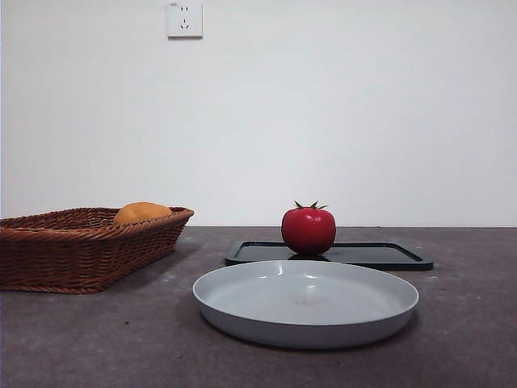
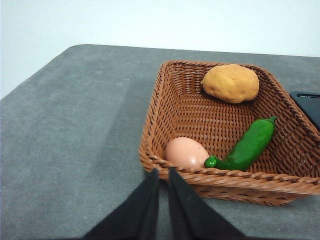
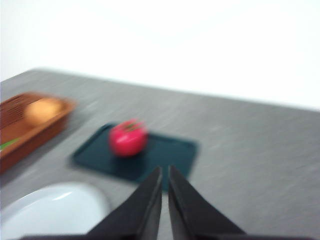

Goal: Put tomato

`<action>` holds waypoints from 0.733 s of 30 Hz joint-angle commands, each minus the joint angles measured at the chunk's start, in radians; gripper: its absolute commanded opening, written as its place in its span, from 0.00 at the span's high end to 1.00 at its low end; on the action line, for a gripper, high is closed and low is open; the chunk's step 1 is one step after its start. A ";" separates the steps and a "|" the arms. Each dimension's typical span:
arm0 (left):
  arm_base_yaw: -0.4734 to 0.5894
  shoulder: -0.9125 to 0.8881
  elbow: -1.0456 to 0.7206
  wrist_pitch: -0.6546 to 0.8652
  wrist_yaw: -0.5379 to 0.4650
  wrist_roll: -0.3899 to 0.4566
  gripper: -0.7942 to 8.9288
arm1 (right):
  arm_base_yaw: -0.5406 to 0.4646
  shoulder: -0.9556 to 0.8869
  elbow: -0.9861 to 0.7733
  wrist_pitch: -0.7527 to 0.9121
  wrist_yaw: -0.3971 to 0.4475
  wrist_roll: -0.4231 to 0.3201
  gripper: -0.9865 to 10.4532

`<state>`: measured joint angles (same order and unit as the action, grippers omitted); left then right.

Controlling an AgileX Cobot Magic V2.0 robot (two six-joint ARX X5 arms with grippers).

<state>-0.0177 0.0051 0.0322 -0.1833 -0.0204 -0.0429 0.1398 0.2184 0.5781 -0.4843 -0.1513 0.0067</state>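
Note:
The red tomato (image 1: 308, 229) with its green stem stands on a flat black tray (image 1: 380, 255) behind a grey plate (image 1: 305, 301). In the blurred right wrist view the tomato (image 3: 128, 138) sits on the tray (image 3: 170, 155), some way ahead of my right gripper (image 3: 165, 172), whose jaws are shut and hold nothing. My left gripper (image 2: 163, 175) is shut and empty too, hanging just before the near rim of the wicker basket (image 2: 165, 100). Neither arm shows in the front view.
The wicker basket (image 1: 48, 259) at the left holds a tan, lumpy item (image 2: 231, 83), a green pepper (image 2: 247, 146) and an egg (image 2: 186, 152). The grey plate (image 3: 50, 207) lies nearest the front edge. A wall socket (image 1: 184, 18) is on the back wall.

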 commanded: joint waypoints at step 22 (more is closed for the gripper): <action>0.001 -0.002 -0.020 -0.004 0.000 0.006 0.89 | -0.198 -0.215 -0.567 0.304 0.144 0.014 0.90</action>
<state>-0.0177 0.0051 0.0322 -0.1833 -0.0204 -0.0425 -0.0555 0.0059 0.0216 -0.1822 -0.0132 0.0055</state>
